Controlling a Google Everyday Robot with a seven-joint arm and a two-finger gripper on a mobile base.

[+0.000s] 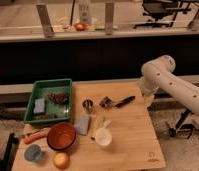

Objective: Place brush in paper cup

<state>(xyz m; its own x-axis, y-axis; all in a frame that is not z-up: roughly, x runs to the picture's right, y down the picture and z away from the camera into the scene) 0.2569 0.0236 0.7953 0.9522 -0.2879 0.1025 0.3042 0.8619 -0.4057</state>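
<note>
The brush point(118, 102) lies on the wooden table point(128, 145) near its back edge. Its black handle points right and its greyish head points left. The white paper cup point(103, 137) stands upright in front of it, near the table's middle. My gripper point(147, 98) is at the lower end of the white arm, at the table's right edge and just right of the brush handle's tip. It holds nothing that I can see.
A small dark metal cup point(87, 104) stands left of the brush head. A green tray point(37, 90) holds small items at the left. A brown-orange bowl point(61, 136), an orange-handled tool point(35, 136), a blue cup point(33, 152), a round fruit point(61, 160) and a grey sponge point(83, 124) are at the front left.
</note>
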